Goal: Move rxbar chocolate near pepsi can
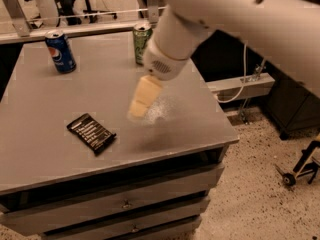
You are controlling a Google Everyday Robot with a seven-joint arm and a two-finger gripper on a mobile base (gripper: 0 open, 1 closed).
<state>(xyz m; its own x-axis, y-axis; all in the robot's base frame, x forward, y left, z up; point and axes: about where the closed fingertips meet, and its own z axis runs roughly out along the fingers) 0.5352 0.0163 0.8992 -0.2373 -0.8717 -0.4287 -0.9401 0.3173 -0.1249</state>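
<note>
Gripper: the gripper (136, 112) hangs over the middle of the worktop (40, 99), tilted down and to the left, its tip well above the grey surface.
Fingers: the pale yellow fingers (144, 95) are wide open, though they line up in this view like one tapered block, with nothing held between them.
Arm: the white arm (240, 19) comes in from the upper right and ends in a round wrist directly above the fingers.
Rxbar chocolate: the rxbar chocolate (91, 133) lies flat on the front left part of the worktop, turned at an angle, its pale lettering facing up; it is to the lower left of the gripper and apart from it.
Pepsi can: the pepsi can (60, 51) stands upright at the back left corner, well apart from the bar.
Green can: a green can (140, 43) stands upright at the back edge, partly behind the wrist.
Cabinet: drawer fronts (125, 204) with small knobs sit below the worktop.
Floor: a speckled floor (255, 189) lies to the right, with a black caster (289, 179) near the edge of view.
</note>
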